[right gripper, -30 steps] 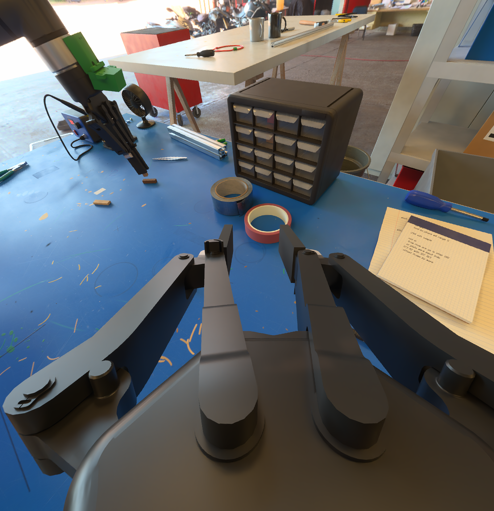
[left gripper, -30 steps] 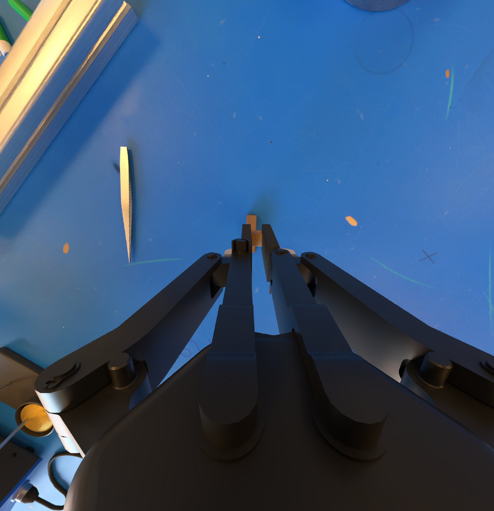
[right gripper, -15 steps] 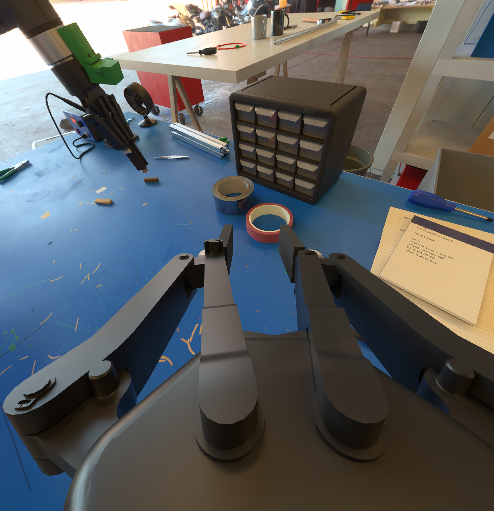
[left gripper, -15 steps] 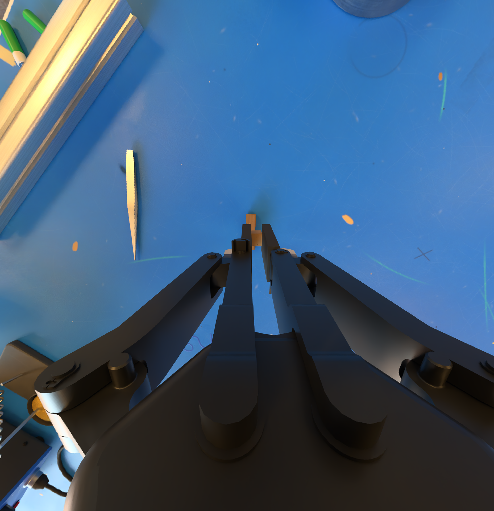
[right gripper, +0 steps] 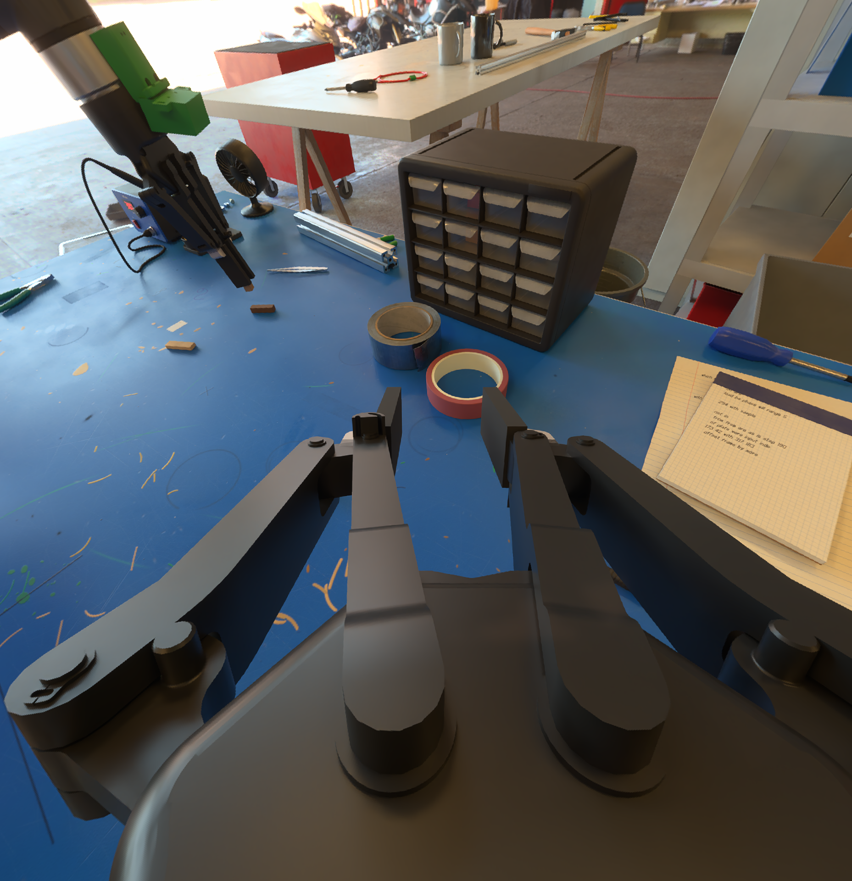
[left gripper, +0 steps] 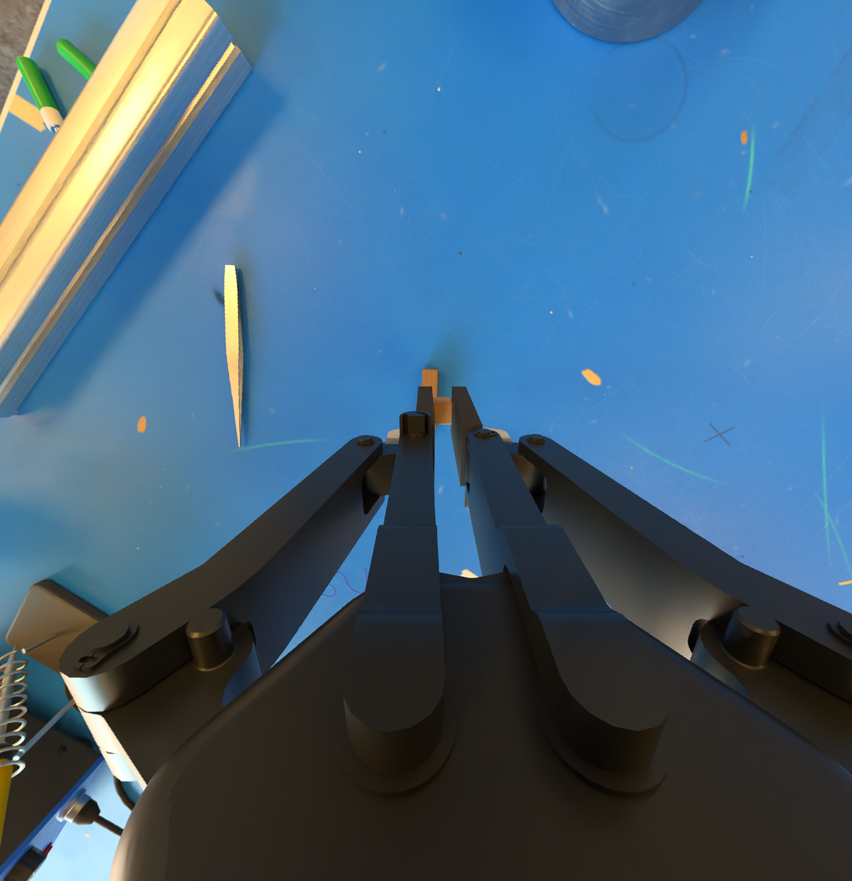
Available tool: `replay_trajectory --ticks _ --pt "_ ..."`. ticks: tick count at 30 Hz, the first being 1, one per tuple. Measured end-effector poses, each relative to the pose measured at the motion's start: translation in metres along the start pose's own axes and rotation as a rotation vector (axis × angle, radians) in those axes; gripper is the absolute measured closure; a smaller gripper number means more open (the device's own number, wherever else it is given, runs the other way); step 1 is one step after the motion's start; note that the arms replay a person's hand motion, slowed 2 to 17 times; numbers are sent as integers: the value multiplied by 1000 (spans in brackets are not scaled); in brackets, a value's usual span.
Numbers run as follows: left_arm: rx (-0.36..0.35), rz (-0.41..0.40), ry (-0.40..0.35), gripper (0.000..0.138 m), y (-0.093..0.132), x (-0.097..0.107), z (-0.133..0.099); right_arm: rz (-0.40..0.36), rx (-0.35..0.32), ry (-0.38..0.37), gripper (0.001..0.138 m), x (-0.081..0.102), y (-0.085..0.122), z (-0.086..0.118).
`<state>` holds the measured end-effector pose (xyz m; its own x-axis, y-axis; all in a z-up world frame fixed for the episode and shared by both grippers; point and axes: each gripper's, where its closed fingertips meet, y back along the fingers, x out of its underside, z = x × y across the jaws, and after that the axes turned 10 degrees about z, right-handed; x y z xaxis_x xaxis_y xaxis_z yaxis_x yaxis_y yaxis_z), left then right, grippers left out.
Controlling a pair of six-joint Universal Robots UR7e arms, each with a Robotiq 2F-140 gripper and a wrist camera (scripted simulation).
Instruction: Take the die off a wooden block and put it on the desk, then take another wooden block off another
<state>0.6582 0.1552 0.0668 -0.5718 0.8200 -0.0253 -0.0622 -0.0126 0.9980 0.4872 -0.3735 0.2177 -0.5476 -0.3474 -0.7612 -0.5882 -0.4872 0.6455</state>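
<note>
My left gripper (left gripper: 443, 399) is shut on a small light wooden block (left gripper: 444, 413) and holds it above the blue desk (left gripper: 557, 238). In the right wrist view the left gripper (right gripper: 245, 284) hangs tilted over the far left of the desk with the block's tip (right gripper: 248, 288) showing. Below it a dark brown block (right gripper: 262, 309) lies on the desk. A tan block (right gripper: 180, 345) and a small white piece (right gripper: 177, 326), maybe the die, lie nearer left. My right gripper (right gripper: 440, 410) is open and empty above the desk's middle.
Tweezers (left gripper: 233, 353) and an aluminium profile (left gripper: 95, 190) lie beside the left gripper. A blue tape roll (right gripper: 404, 336), a red tape roll (right gripper: 467, 381), a black drawer cabinet (right gripper: 505, 238), notepads (right gripper: 767, 457), a blue screwdriver (right gripper: 753, 350) and a soldering station (right gripper: 142, 214) stand around.
My left gripper has risen a little with the light block in it. The right gripper has stayed open and nearly still.
</note>
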Motion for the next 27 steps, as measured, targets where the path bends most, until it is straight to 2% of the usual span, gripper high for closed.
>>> replay_trajectory --ticks 27 --pt "-26 -9 -19 128 16 -3 -5 6 -3 1 94 1 -2 0"
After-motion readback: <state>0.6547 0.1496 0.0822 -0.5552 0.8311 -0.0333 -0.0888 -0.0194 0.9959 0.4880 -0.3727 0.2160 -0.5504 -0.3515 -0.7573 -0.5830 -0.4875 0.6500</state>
